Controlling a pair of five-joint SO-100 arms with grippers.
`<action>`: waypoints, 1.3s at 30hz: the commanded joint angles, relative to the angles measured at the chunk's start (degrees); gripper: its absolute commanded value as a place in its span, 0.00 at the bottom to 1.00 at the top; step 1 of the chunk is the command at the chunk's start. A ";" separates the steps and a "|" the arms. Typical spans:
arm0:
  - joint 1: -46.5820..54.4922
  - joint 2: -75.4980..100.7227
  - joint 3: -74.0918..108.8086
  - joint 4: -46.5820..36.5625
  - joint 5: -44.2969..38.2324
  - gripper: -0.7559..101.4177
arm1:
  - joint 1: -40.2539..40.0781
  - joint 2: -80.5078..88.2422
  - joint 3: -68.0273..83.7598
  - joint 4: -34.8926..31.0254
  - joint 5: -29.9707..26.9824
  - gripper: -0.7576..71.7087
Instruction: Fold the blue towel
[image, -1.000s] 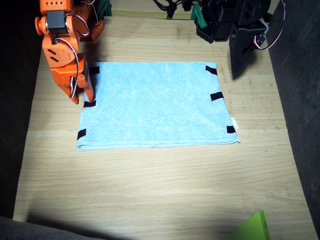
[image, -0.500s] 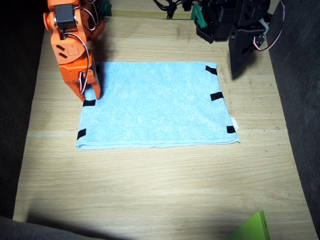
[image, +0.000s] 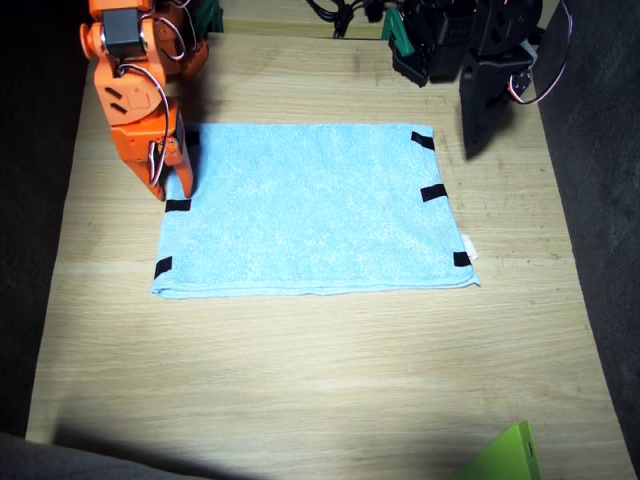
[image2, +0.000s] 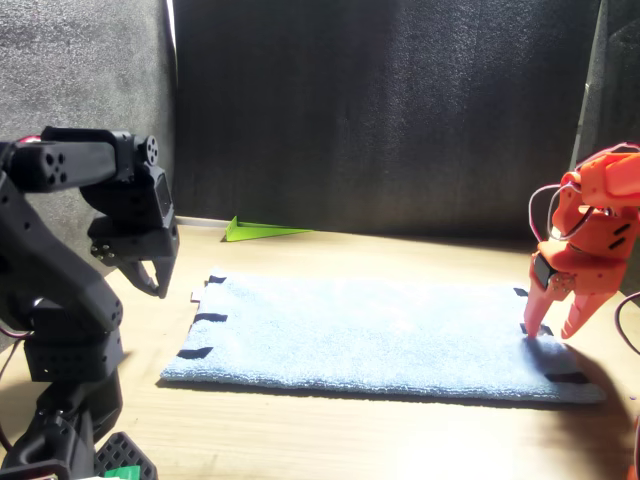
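Dark fabric walls close off the scene, and below them we see a pale wooden tabletop (image: 330, 370) carrying everything. On it the blue towel (image: 312, 210) lies spread flat as a rectangle, with small black tape marks (image: 433, 192) along both short edges and a small white tag (image: 470, 245) at one corner.

We find the orange right arm (image: 130, 80) bent down over one short edge of the towel. Its tool (image2: 555, 325) has the fingers parted in the front view; one fingertip (image2: 533, 330) stands on the towel's edge beside a tape mark, the other just off the cloth, over the wood. Nothing is held between them. From this tool the towel stretches away across the tabletop toward the other arm.

We see the black left arm (image: 490, 60) raised, its tool (image2: 150, 275) hanging above the tabletop, clear of the towel, whose other short edge lies just below and beside it. Whether those fingers are parted or closed we cannot tell.

Well apart from both tools, a bright green pointed flat piece (image: 510, 455) lies at the tabletop's edge.
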 joint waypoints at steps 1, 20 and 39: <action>0.88 0.88 -0.26 0.88 0.62 0.00 | -0.35 2.46 0.79 0.70 0.26 0.35; 2.72 1.58 -0.62 1.85 1.49 0.00 | 4.13 1.41 4.75 -3.08 -0.26 0.01; 1.93 1.67 1.76 -0.09 1.76 0.00 | 6.24 4.31 0.79 1.49 -1.05 0.01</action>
